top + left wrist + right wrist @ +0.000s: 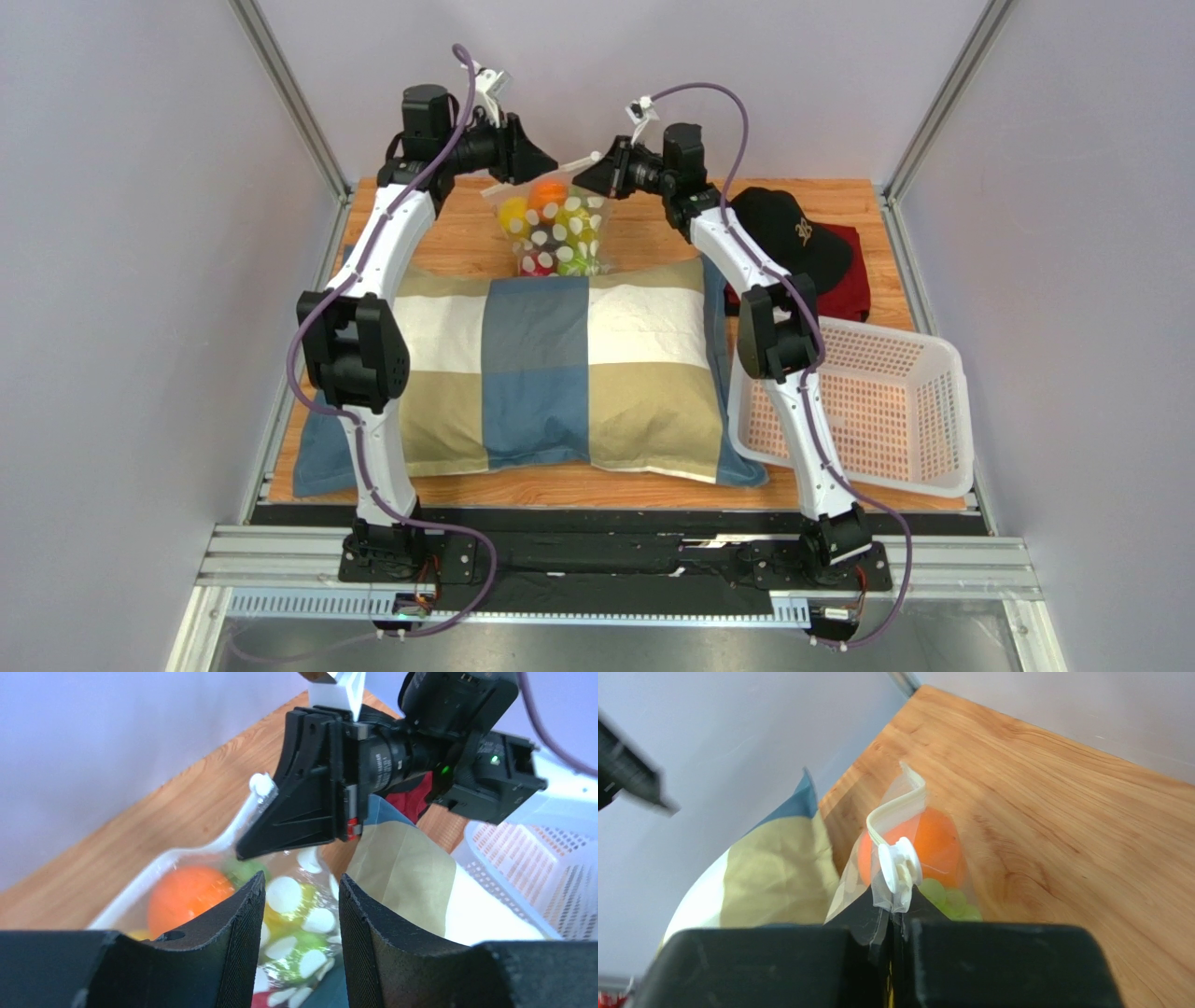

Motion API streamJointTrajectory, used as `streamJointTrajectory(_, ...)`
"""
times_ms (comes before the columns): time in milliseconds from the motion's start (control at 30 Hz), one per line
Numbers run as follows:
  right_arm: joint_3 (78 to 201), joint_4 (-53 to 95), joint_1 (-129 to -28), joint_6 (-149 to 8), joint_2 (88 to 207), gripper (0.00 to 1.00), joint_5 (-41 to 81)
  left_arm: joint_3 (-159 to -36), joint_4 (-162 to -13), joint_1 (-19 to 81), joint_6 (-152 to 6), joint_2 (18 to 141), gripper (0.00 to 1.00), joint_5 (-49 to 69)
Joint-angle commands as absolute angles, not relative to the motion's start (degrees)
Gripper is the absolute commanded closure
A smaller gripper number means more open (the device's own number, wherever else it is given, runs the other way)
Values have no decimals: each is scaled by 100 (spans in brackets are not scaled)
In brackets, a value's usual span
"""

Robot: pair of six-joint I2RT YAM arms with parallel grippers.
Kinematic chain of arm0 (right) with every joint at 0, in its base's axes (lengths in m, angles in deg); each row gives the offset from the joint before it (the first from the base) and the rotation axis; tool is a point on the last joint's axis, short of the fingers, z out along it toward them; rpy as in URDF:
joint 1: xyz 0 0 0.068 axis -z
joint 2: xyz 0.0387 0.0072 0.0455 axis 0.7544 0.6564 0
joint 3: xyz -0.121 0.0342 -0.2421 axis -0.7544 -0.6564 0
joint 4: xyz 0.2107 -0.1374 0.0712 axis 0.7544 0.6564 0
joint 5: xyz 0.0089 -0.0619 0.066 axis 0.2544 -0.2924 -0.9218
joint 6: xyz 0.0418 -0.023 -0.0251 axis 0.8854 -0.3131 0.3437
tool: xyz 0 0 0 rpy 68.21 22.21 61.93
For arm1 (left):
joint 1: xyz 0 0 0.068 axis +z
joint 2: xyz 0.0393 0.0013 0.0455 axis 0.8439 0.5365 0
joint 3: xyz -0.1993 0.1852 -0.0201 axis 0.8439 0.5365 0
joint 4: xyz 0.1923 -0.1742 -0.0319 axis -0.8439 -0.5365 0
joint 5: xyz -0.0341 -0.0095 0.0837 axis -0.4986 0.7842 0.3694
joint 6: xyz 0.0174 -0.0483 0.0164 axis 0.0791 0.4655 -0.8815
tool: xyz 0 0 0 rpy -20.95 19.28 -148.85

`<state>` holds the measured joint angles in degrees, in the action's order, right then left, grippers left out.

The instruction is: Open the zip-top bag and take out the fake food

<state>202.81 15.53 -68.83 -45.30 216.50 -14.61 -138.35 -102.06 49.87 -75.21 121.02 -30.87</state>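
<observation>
Nearest the arms' bases we see the checked pillow (pixel 561 371) lying across the worktop (pixel 456 252), with the white basket (pixel 898 406) just beside it on the right. Beyond the pillow's far edge stands the zip-top bag (pixel 554 231), mouth upward and touching the pillow, with the fake food (pixel 540 238) packed inside. An orange fruit (pixel 186 896) sits highest, just under the seal. The bag's zip strip (pixel 896 815) runs roughly left to right between the 2 arms. The right jaws are together, clamped on the bag's top corner right at the white slider (pixel 899 868), so that end is held. The left jaws stand apart with nothing between them. In the left wrist view the bag lies below and just beyond them, and the zip strip passes to the left of the gap rather than through it. We judge that the next move turns on this offset: the left arm (pixel 372 280), farther from the bag than the right arm (pixel 744 266), must bring its jaws over the strip before closing. Beyond the basket, a black cap (pixel 793 224) rests on a red cloth (pixel 849 294).
</observation>
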Motion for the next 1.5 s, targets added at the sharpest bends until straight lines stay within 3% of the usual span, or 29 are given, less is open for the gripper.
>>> streamJointTrajectory(0, 20318, 1147, -6910, -5186, 20932, 100, -2561, -14227, -9946, 5087, -8414, 12475, 51, -3779)
streamJointTrajectory(167, 20353, 1165, -6901, -5063, 20897, 100, -3072, -15079, -9894, 5333, -8310, 13126, 51, -4886)
streamJointTrajectory(300, 20345, 1271, -6910, -5055, 20836, 100, -3380, -14853, -8648, 5290, -7423, 13268, 50, -5449)
streamJointTrajectory(567, 20239, 867, -6910, -4660, 20836, 100, -3556, -14588, -8917, 5017, -7754, 13171, 50, -5371)
streamJointTrajectory(733, 20318, 717, -6901, -4475, 20889, 100, -3635, -14799, -9997, 4894, -8405, 13303, 51, -5002)
streamJointTrajectory(767, 20310, 726, -6910, -4466, 20871, 100, -3652, -14808, -10077, 4885, -8414, 13285, 53, -4906)
streamJointTrajectory(800, 20310, 761, -6910, -4466, 20871, 100, -3635, -14808, -10121, 4876, -8597, 13277, 73, -4653)
streamJointTrajectory(833, 20292, 874, -6901, -4483, 20828, 99, -3600, -14808, -10243, 4876, -8651, 13259, 83, -4528)
streamJointTrajectory(900, 20283, 1033, -6884, -4414, 20783, 82, -3477, -14712, -10332, 4876, -8861, 13084, 100, -4082)
streamJointTrajectory(933, 20170, 1077, -6858, -4335, 20748, 65, -3433, -14633, -10350, 4868, -8949, 12987, 100, -3983)
streamJointTrajectory(1033, 19889, 1025, -6779, -4097, 20555, 50, -3196, -14238, -10350, 4868, -9231, 12583, 100, -3605)
streamJointTrajectory(1300, 20097, 796, -6805, -3807, 20642, 53, -3450, -13674, -10060, 4850, -8933, 12151, 100, -3779)
streamJointTrajectory(1467, 20424, 735, -6805, -3509, 20915, 88, -3521, -13551, -9990, 4841, -8889, 12029, 100, -3868)
